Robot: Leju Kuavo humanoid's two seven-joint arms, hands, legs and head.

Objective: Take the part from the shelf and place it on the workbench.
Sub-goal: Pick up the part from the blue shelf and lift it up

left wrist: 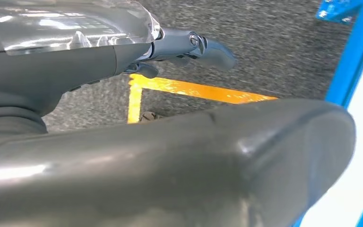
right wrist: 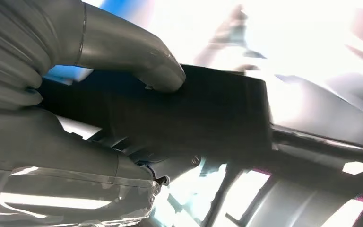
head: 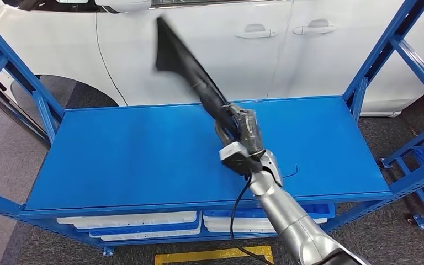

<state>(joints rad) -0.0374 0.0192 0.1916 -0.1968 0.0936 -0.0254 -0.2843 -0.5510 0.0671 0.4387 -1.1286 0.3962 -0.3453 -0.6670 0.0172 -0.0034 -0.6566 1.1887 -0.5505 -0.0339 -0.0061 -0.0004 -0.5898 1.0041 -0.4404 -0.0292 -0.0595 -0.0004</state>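
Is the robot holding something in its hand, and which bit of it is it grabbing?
Yes. The right hand grips a long black part by its lower end, held up above the blue shelf.

White car [head: 287, 49] behind; grey carpet [head: 11, 165]; yellow floor tape [head: 215, 255].

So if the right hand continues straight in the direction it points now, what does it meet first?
Probably the white car behind the shelf. The right hand points up and away over the blue shelf top, and its long black part would likely touch first; depth is unclear.
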